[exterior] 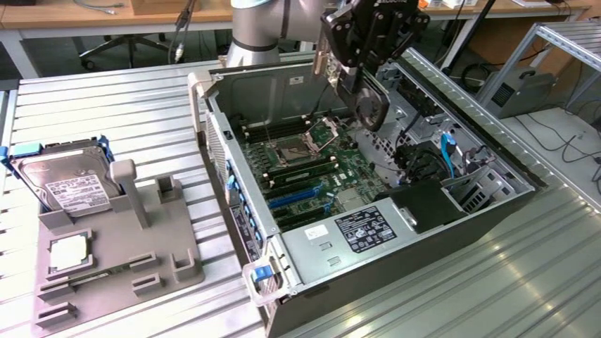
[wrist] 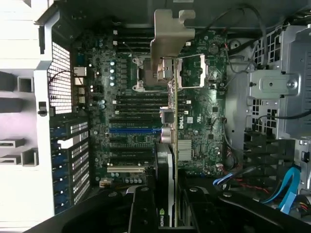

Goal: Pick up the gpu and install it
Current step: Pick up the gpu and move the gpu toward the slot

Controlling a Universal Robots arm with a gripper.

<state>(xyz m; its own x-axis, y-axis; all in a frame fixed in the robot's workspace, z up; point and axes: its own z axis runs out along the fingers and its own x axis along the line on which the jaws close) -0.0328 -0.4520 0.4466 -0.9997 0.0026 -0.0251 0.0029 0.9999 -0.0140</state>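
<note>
I see an open computer case (exterior: 272, 95) on the slatted table (exterior: 112, 105), its motherboard (exterior: 310, 162) exposed. On the exterior view's left, a grey fixture (exterior: 117, 271) holds a standing hard drive (exterior: 66, 182) and a flat silver chip (exterior: 67, 253).

DELL printed on motherboard (wrist: 131, 111), NVIDIA logo on gpu (wrist: 165, 184), labels on hard drive (exterior: 67, 179) and power supply (exterior: 367, 229) too small to read
</note>
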